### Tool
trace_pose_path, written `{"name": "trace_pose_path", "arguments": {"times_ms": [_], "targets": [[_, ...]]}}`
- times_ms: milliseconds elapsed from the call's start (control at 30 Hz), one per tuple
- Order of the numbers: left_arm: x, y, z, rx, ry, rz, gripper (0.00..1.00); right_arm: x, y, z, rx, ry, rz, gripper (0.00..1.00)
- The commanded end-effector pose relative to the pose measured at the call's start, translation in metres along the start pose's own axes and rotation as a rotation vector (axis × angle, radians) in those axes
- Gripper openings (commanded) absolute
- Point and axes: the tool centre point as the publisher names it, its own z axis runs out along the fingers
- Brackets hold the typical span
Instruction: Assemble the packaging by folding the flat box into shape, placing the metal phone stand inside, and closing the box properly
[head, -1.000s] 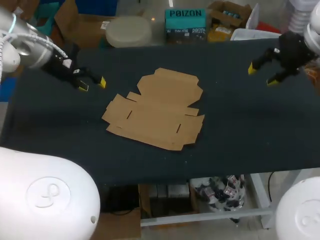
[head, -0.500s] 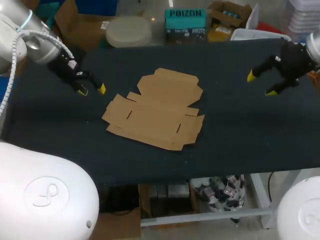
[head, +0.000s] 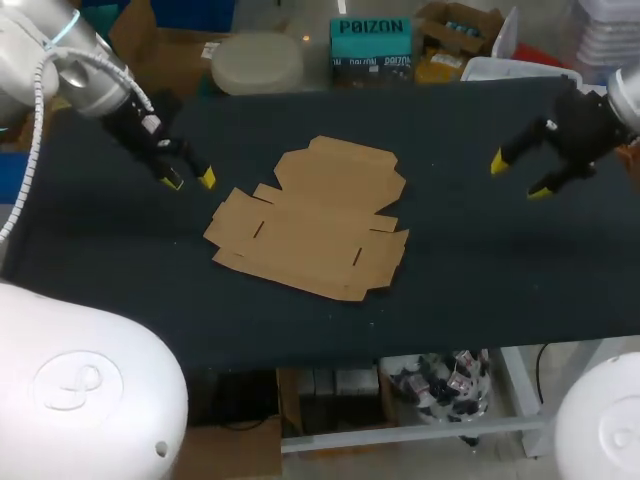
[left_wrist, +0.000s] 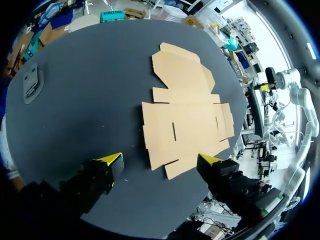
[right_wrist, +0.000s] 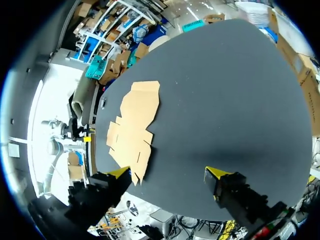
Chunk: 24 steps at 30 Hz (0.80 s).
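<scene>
At the left of the dark surface (head: 480, 265): the left claw (head: 190, 181) hangs low, with its yellow-tipped fingers spread and nothing between them. It is near the left edge of the flat box (head: 315, 215) but not touching it. In the left wrist view the cardboard lies just ahead of the spread fingers.

Off to the side of this claw, away from the box, a small grey object (left_wrist: 31, 84) lies on the surface. It may be the metal phone stand, but it is too small to confirm. It does not show in the head view.

Centre: the box is one flat sheet of brown cardboard. All panels and flaps lie down on the surface, and the slots and crease lines are visible. No wall is raised and no fold has been started.

Right: the right claw (head: 518, 177) is above the surface, well apart from the box. Its fingers are spread wide and it holds nothing.

Progress, as judged: nothing of the task is done. Left to do:
- fold the panels up into a tray
- lock the flaps
- fetch the stand and set it inside
- close the lid

The left claw looks better placed to make first contact.
</scene>
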Motion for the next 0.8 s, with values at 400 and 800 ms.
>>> {"name": "trace_pose_path", "arguments": {"times_ms": [400,800], "targets": [[-0.039,-0.014,0.034,0.022,0.062,0.016,0.85,-0.002,-0.031,0.013,0.171,0.011,-0.182,1.0],[-0.039,-0.018,0.064,0.018,0.081,0.037,0.68,0.001,-0.043,0.025,0.261,-0.004,-0.248,1.0]]}}
